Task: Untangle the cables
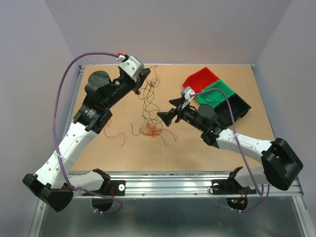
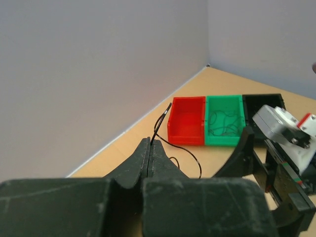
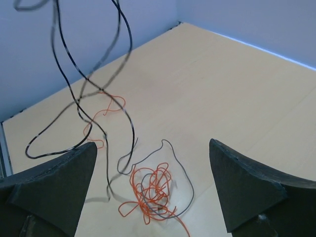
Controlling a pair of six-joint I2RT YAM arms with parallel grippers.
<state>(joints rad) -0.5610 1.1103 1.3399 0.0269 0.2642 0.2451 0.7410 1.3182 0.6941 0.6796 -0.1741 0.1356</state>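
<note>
Overhead, shows left gripper (image 1: pixel 144 80) clamped on cables (image 1: pixel 150 129) trailing down to table (image 1: pixel 187 154) | left wrist: shows fingers (image 2: pixel 140 159) pressed together pinching black strand (image 2: pixel 161 118), green bin (image 2: pixel 224 139) behind | right wrist: shows right gripper (image 3: pixel 152 145) spread wide above orange-black tangle (image 3: pixel 150 195).

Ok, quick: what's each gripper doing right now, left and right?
Left gripper: shut, a thin black cable pinched between its fingers.
Right gripper: open wide, nothing between its fingers.
</note>
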